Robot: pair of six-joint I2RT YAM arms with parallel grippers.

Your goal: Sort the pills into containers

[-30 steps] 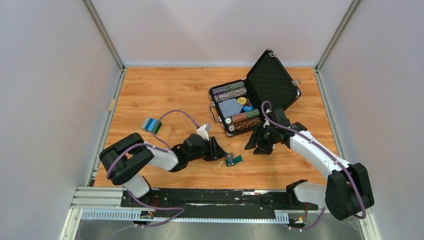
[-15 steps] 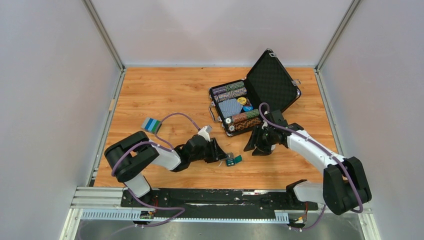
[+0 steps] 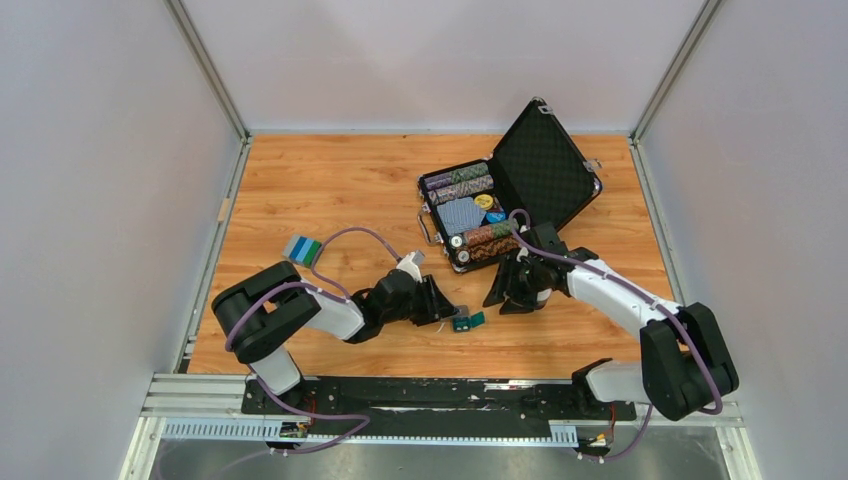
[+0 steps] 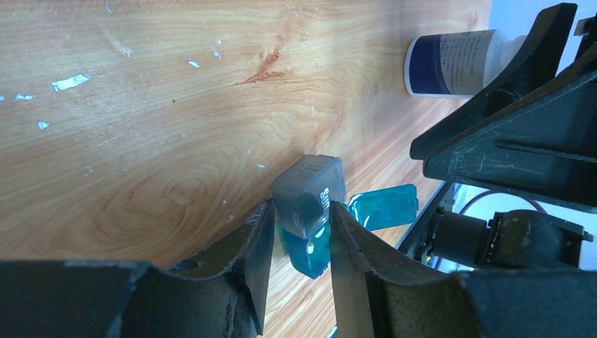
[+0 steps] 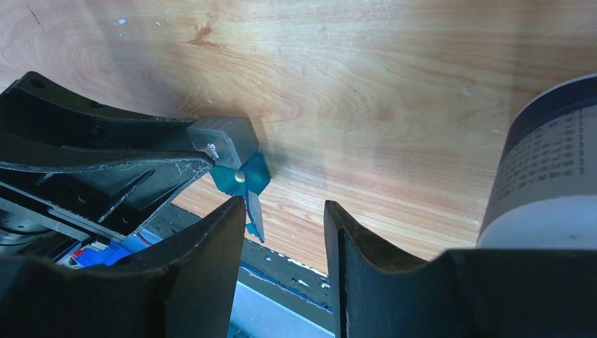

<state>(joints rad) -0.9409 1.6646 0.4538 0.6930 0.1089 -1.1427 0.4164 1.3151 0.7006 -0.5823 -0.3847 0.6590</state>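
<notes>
**A:** Where was the teal pill box [image 4: 308, 197]?

**B:** It was on the desk [image 3: 330, 180], on the near side of the open poker chip case [image 3: 545, 160], out from the case's near left corner. Its hinged lid [image 4: 384, 205] was swung open.

**A:** Which arm was at it?

**B:** The left one. The left fingers [image 4: 257, 243] stood one on each side of the box's grey body. In the wrist view they looked still part open, so I judged them not yet clamped on the box.

**A:** And the right arm?

**B:** The right fingers [image 5: 211, 260] were spread apart with nothing held between them. They hovered just off the case's near edge, between the case and the box.

**A:** How did the box lie from them?

**B:** It lay ahead of their tips and a little to one side, near but not touching. The open lid pointed away from the left fingers and toward the right arm, so the box's long axis ran roughly from one arm to the other.

**A:** Anything else close by?

**B:** A white bottle [image 4: 454, 65] with a dark label stood upright just beside the right fingers, also on the case's near side. I guessed the empty right arm would deal with the bottle while the left steadied the box.
</notes>
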